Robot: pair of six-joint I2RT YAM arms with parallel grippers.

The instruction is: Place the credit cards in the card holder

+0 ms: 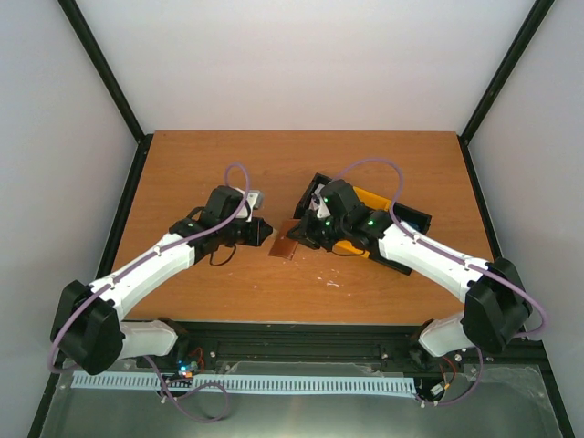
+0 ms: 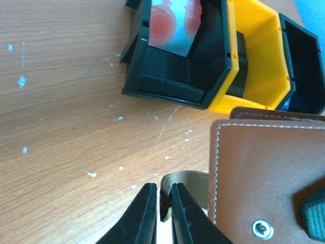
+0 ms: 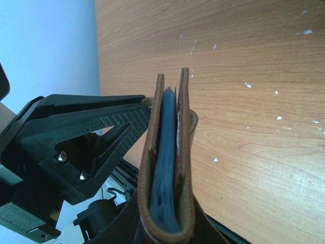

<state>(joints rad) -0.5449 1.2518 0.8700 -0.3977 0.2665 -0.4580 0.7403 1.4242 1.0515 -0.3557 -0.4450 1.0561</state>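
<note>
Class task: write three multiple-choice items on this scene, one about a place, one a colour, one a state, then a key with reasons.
1. The red-circled card lies: A in the tray's black end compartment; B on the table; C under an arm base.
2. The neighbouring compartment is: A green; B yellow; C white.
3. The left tool is: A wide open; B out of view; C slightly open beside the card holder's strap.
Key: 1A, black walls surround it; 2B, the left wrist view shows yellow; 3C, its fingers are slightly apart beside the strap.
</note>
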